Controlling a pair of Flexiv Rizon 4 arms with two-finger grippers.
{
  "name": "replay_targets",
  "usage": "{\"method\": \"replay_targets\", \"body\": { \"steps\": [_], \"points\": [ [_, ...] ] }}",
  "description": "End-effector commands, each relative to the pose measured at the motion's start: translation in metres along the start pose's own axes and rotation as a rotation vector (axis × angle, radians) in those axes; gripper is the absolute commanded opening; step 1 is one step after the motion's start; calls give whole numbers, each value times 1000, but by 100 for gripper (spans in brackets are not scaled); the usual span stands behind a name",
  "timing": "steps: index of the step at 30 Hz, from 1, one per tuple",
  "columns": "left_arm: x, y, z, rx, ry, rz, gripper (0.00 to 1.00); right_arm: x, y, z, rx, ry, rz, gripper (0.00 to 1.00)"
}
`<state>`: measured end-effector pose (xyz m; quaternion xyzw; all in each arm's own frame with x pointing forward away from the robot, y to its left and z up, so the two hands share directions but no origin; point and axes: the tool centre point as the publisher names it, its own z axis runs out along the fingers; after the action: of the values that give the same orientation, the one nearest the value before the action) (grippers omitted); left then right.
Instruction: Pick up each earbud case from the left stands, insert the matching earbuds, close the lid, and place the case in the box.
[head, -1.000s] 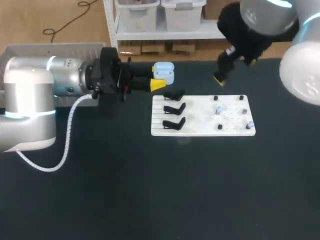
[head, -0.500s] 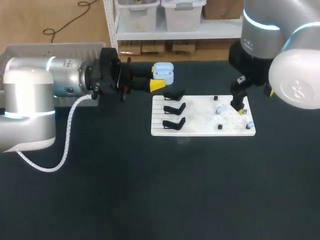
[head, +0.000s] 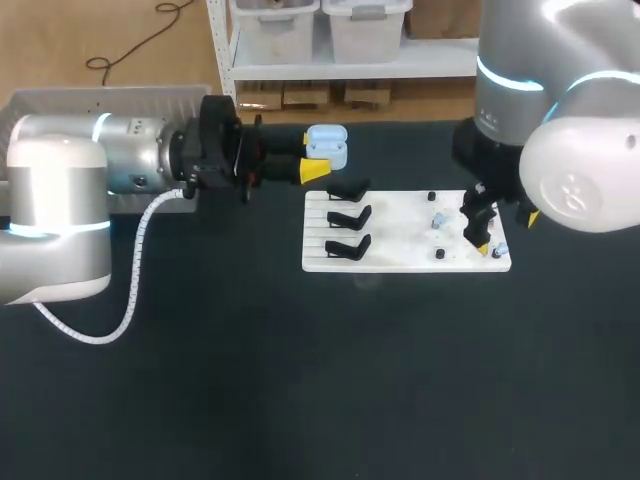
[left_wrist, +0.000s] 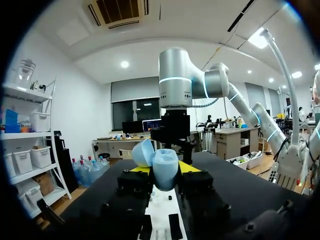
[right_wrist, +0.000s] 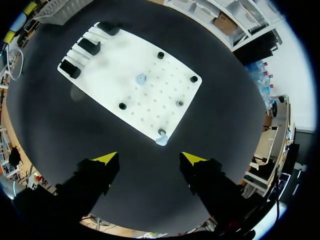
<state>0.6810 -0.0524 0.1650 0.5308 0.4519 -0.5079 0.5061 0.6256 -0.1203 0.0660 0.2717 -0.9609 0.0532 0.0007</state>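
The left pincer (head: 315, 158) is found clenched on a light-blue earbud case (head: 327, 145), gripped from two sides and held above the table (head: 250, 380), just behind the white board (head: 400, 240). The lid is seen hinged open (in the left wrist view it stands tipped back beside the body). The open side is kept clear of the fingers, judged so that earbuds can be put in by the other arm. The right pincer (right_wrist: 149, 159) is observed released, its yellow tips spread with nothing between them. It is positioned over the board's right part, above a pale blue earbud (right_wrist: 161, 140) seated at the board edge nearest the pincer, beside a black peg. A second earbud (right_wrist: 141, 79) is noted near the board's middle. No cases are seen on the three black stands (head: 347, 216) at the board's left. The step in hand is judged to be the pickup of the first earbud; insertion, lid closing and boxing are not yet done. A precise descent is called for, since the earbud is small and sits close to its peg.
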Motion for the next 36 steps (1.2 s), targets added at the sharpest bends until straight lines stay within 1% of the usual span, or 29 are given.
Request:
{"method": "replay_targets", "body": {
  "steps": [1,3,5,6,7,9,12,14,24,29,36],
  "points": [
    [1,0,0,-1,-2,3,0,4,-1,12,7,-26,-1,77],
    [1,0,0,-1,-2,3,0,4,-2,16,12,-34,-1,74],
    [1,0,0,-1,-2,3,0,5,-4,21,33,-53,3,68],
    [1,0,0,-1,-2,3,0,6,-5,24,41,-58,3,68],
    [1,0,0,-1,-2,3,0,6,-5,26,51,-68,4,71],
    [1,0,0,-1,-2,3,0,6,-5,29,61,-80,6,71],
    [1,0,0,-1,-2,3,0,7,-4,33,80,-96,10,64],
    [1,0,0,-1,-2,3,0,7,-5,37,96,-105,20,50],
    [1,0,0,-1,-2,3,0,4,-10,43,147,-147,41,45],
    [1,0,0,-1,-2,3,0,1,-13,42,166,-185,53,39],
    [1,0,0,-1,-2,3,0,-3,-16,44,185,-208,63,39]
  ]
}}
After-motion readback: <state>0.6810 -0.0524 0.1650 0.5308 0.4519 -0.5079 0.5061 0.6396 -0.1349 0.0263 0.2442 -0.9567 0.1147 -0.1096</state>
